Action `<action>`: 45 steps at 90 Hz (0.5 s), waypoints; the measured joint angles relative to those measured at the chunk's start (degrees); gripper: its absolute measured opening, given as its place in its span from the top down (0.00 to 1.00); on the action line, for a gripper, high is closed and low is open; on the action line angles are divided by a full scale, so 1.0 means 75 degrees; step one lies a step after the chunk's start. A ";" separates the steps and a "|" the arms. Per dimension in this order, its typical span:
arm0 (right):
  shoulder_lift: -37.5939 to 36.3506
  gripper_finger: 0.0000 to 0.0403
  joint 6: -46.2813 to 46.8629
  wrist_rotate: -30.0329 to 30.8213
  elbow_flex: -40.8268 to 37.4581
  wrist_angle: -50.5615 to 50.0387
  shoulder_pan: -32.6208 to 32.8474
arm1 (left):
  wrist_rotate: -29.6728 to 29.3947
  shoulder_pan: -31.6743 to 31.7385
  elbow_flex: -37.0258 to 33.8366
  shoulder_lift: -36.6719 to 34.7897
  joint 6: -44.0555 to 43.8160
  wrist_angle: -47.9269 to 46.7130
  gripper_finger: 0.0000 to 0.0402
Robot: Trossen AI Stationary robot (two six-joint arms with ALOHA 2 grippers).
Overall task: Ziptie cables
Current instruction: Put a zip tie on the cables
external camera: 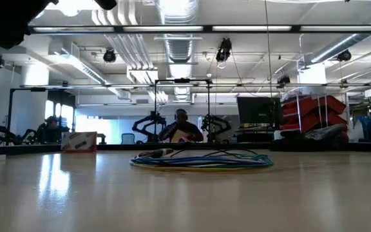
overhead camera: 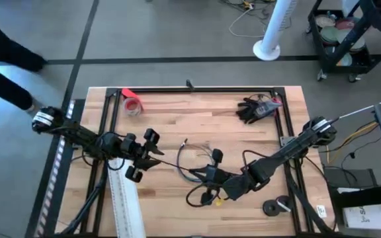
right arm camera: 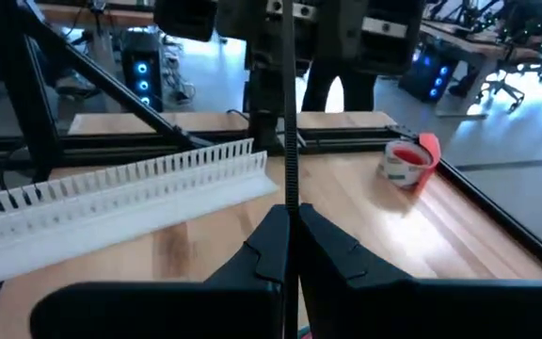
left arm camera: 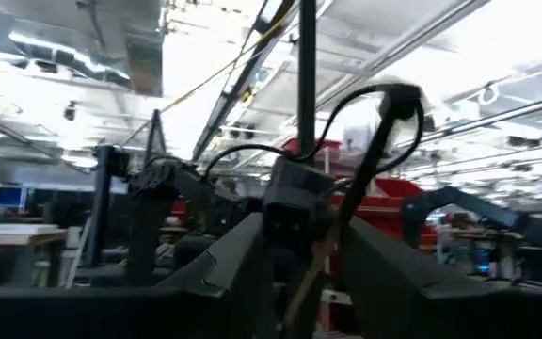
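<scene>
showing in the high and right wrist views: right gripper (right arm camera: 288, 247) pinching a zip tie (right arm camera: 289, 141).

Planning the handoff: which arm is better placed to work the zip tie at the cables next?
Right, probably. The right hand sits at the cables with a thin black zip tie pinched between its shut fingers. The left hand holds the other end of the zip tie above the white strip.

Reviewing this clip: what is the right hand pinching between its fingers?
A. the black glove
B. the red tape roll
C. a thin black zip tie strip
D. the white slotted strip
C: in the right wrist view the right hand is shut on a thin black ribbed zip tie, while the white slotted strip and red tape roll lie apart on the table.
</scene>
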 joint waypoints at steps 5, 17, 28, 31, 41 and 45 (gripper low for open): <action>0.0034 0.99 0.0008 0.0011 0.0000 0.0002 0.0000 | -0.0002 0.0000 0.0000 -0.0030 -0.0009 0.0007 0.71; 0.0115 0.99 -0.0009 0.0053 0.0000 0.0281 0.0000 | -0.0003 0.0000 0.0000 -0.0035 -0.0024 0.0115 0.73; 0.0162 0.99 -0.0064 0.0072 0.0000 0.0514 -0.0006 | -0.0003 -0.0003 0.0000 -0.0035 -0.0039 0.0175 0.75; 0.0172 0.99 -0.0114 0.0113 0.0000 0.0508 -0.0009 | -0.0003 -0.0003 0.0000 -0.0035 -0.0039 0.0183 0.75; 0.0172 0.99 -0.0134 0.0189 0.0000 0.0520 -0.0012 | -0.0003 -0.0003 0.0000 -0.0047 -0.0168 0.0209 0.77; 0.0172 0.99 -0.0131 0.0196 0.0000 0.0515 -0.0012 | -0.0003 -0.0003 0.0000 -0.0071 -0.0201 0.0209 0.77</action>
